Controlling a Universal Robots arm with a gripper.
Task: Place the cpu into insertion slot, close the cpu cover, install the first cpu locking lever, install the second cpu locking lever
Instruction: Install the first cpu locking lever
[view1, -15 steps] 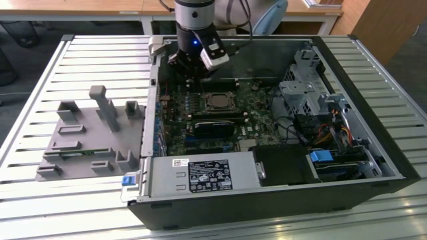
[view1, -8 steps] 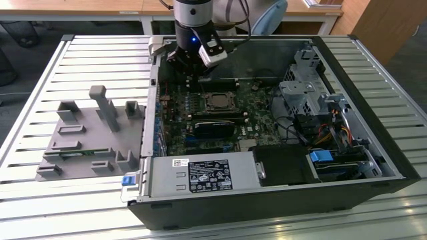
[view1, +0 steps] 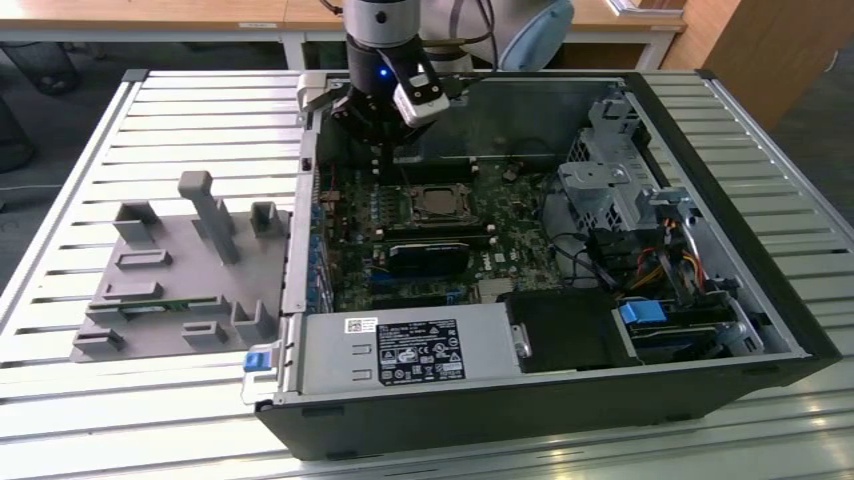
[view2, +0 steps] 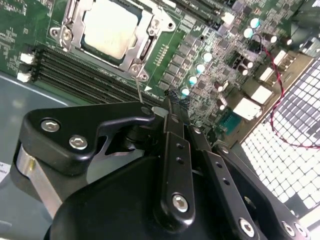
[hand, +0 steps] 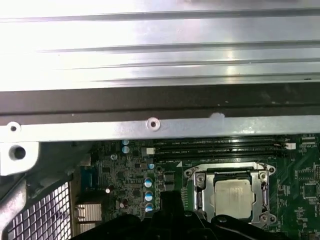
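Exterior view shows the gripper (view1: 384, 140) hanging with its tips down inside the open computer case (view1: 747, 300), above the far part of the green motherboard (view1: 523, 210). A grey fixture plate (view1: 174, 270) lies on the slatted table (view1: 80, 130), to the exterior view's left of the case.

In the second wrist view the gripper (view2: 159, 107) has its black jaws drawn narrow, almost together. A thin metal lever (view2: 139, 87) rises from a corner of the socket and its end reaches the tips. I cannot tell if the lever is really pinched or only touched. Nothing else is carried.

The cpu (view1: 438, 203) is a small flat square with a dull silver-beige top. It sits inside the insertion slot (view1: 435, 190) in the middle of the board. In both wrist views the cpu cover (view2: 150, 35) (hand: 200, 192), a thin silver frame with a square opening, lies flat down around the chip (view2: 110, 27) (hand: 234, 197), so that the metal top shows through the opening.

In the exterior view the cpu lies nearer to the camera than the gripper and a little to the exterior view's right of it. It is near the gripper but apart from it, and only the thin lever bridges the two. To the exterior view's right of the socket stands a silver drive cage (view1: 601, 190).
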